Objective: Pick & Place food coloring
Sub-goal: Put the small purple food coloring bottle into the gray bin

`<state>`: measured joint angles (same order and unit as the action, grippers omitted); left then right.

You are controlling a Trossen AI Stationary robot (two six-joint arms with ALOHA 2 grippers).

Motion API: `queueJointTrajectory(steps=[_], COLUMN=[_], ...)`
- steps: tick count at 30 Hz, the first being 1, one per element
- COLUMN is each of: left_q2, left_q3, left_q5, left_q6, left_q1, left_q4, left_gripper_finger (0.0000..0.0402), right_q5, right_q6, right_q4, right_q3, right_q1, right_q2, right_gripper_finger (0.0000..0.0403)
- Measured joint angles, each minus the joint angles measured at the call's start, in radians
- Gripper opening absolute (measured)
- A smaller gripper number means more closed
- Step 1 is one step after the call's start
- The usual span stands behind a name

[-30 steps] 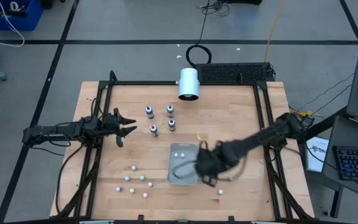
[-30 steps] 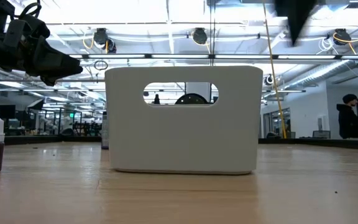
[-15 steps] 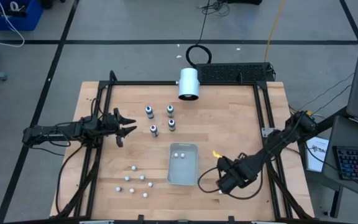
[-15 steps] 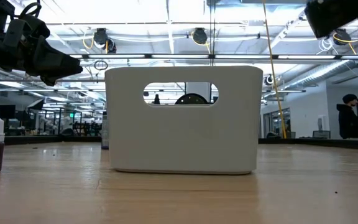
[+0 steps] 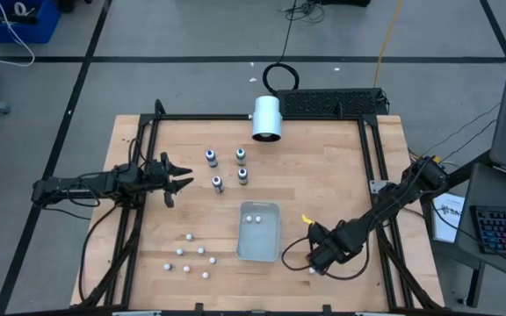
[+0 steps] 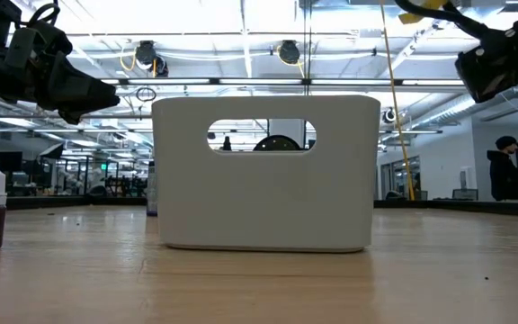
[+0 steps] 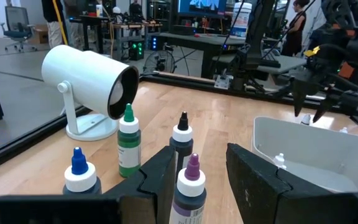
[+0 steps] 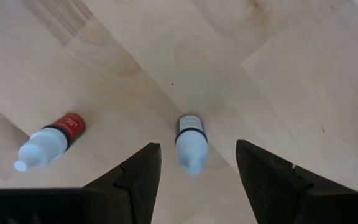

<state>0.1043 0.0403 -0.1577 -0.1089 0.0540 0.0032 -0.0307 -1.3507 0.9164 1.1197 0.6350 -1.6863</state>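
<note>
While right gripper [image 8: 191, 163] hovers, fingers wide, over an upright bottle [image 8: 190, 142] — reach step | next: descend, close | left gripper [image 7: 196, 171] fingers narrow, empty.

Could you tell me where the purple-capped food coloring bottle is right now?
The purple-capped bottle stands upright on the table's left half, directly ahead of the left gripper and between its open fingers in the wrist view, among the nearer of the four bottles.

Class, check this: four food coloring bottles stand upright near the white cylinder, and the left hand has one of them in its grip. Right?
Not quite. The left hand holds nothing: the high view shows it beside the four food coloring bottles, apart from them. They do stand upright near the white cylinder.
</note>
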Motion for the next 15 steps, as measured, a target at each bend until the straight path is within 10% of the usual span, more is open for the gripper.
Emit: queueJointTrajectory(steps=[15], left_q2=[0.0], left_q3=[0.0], left_q5=[0.0], left_q6=[0.0], left_q1=[0.0], left_q4=[0.0], left_gripper_finger=[0.0147], right_q5=[0.003], right_q6=[0.002], right_q4=[0.0], right_q3=[-0.001], right_q1=[0.0], right_q2=[0.0], right_gripper_finger=[0.0153])
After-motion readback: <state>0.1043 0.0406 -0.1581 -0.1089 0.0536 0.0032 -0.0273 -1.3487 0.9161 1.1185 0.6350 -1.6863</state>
